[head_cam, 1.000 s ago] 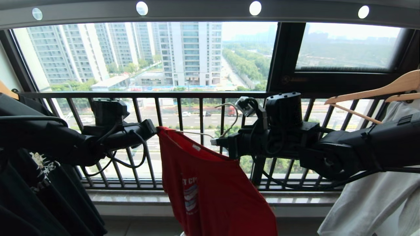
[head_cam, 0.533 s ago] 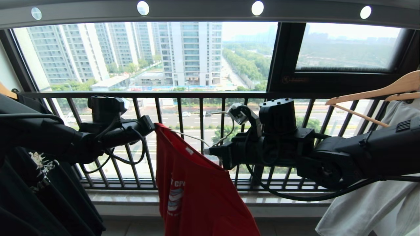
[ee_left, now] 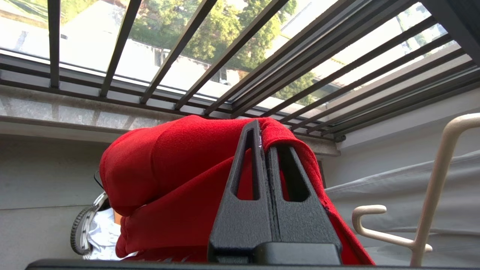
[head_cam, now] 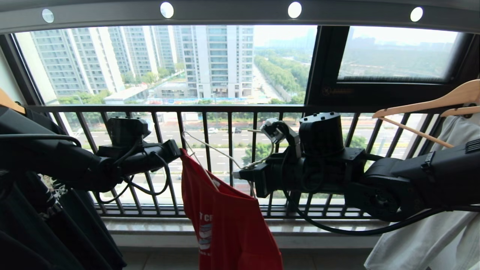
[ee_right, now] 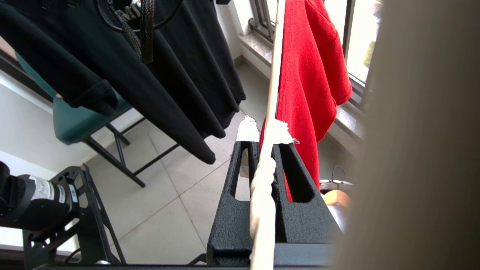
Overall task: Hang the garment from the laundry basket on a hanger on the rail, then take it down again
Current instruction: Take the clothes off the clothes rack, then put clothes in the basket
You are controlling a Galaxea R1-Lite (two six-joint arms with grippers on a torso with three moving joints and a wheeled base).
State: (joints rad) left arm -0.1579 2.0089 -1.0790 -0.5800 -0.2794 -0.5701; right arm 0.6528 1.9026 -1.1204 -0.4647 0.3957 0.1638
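Two black robot arms reach level across a glazed balcony, sharing a load between them. The left pincer (head_cam: 179,149), seen close in the left wrist view (ee_left: 261,129), is clamped tight on a fold of the red T-shirt (head_cam: 225,221), its two fingers pressed together with cloth bulging over the tips. The right pincer (head_cam: 237,174) is closed on the thin off-white wire hanger (head_cam: 215,152); in the right wrist view (ee_right: 262,140) the twisted stem of the wire (ee_right: 268,123) runs straight between the fingers, whose tips carry white padding. The shirt hangs down from the left pincer between the two arms, its white lettering and blue-white chest graphic partly folded in, one shoulder strung along the wire toward the right pincer. The hanger's triangle tilts upward to the left, and its hook curls up beside the right wrist, free of the rail. Black T-shirts (head_cam: 56,210) hang at the far left, one with a pale print, and a pale grey-green garment (head_cam: 431,232) hangs at the right beneath light wooden hangers (head_cam: 431,105). Behind the arms stands a black railing (head_cam: 228,112) of vertical bars above a stone sill. Overhead runs the grey rail (head_cam: 232,15) with its row of bright round holes, well above the shirt. Apartment towers and a tree-lined road fill the window beyond.
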